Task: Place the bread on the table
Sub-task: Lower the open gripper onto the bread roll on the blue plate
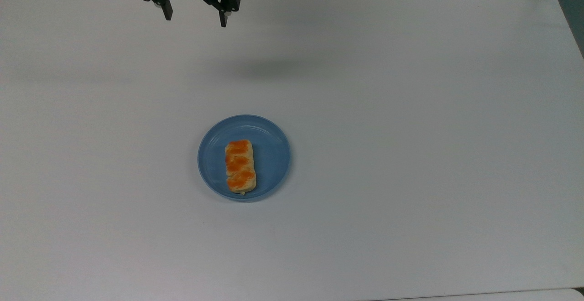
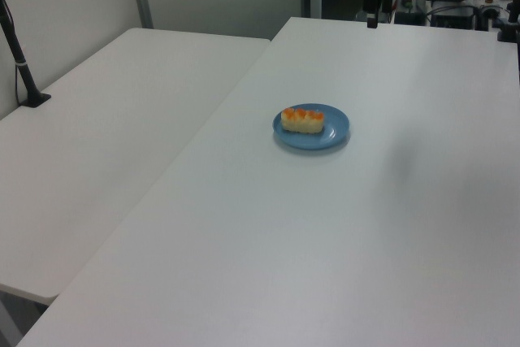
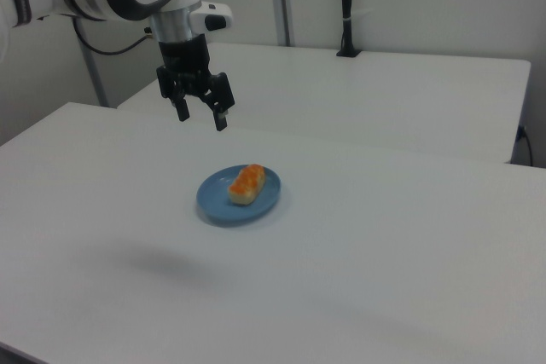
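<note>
Top view: arm cut off above open jaws; bread (image 1: 240, 166) plated.

Even, bright light; soft shadows.

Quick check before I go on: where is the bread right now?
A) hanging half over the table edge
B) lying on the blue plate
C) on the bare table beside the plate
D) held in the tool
B: the bread lies inside the plate, while the tool hangs open and empty, well away from it.
</note>
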